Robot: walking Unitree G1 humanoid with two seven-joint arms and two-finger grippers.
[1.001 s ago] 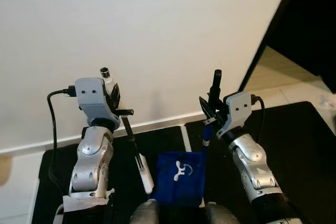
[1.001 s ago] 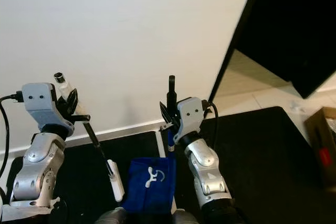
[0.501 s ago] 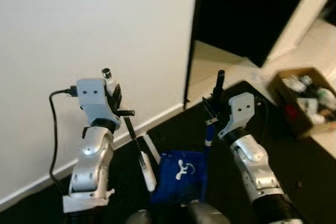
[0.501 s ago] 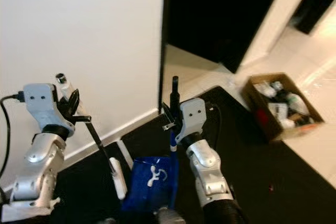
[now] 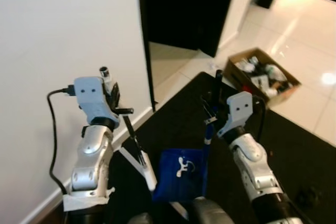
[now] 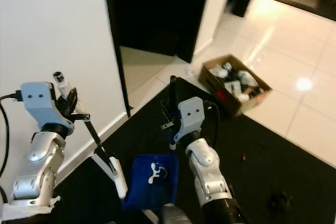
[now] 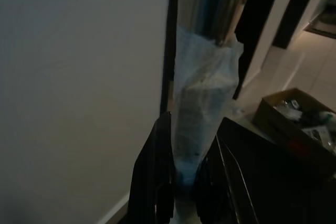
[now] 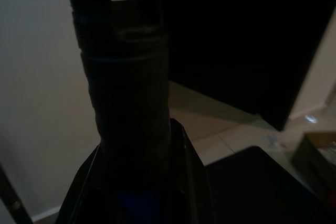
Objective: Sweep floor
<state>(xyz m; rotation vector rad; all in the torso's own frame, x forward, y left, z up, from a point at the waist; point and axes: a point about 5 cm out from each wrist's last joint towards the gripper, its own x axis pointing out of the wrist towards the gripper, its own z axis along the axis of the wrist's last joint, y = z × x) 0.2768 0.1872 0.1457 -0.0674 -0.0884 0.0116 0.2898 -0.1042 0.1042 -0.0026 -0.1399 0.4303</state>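
Note:
My left gripper (image 5: pixel 114 104) is shut on the broom handle (image 5: pixel 106 75), whose silver top is wrapped in clear plastic (image 7: pixel 202 103). Its black pole slants down to a white brush head (image 5: pixel 146 173) near the floor. My right gripper (image 5: pixel 212 107) is shut on the black handle (image 5: pixel 218 81) of a blue dustpan (image 5: pixel 181 174), which hangs low between my arms on a blue pole. In the right wrist view the dark handle (image 8: pixel 128 103) rises between the fingers.
A white wall (image 5: pixel 63 24) stands on my left, ending at a dark doorway (image 5: pixel 184 3). A black mat (image 5: pixel 294 145) covers the floor ahead. An open cardboard box (image 5: pixel 261 74) of clutter sits at its far edge on glossy tiles. A small dark object (image 5: pixel 306 195) lies on the mat.
The camera has swung to the right: the plain wall gave way to the doorway, the box and the tiled floor. Both arms keep the same hold on broom and dustpan.

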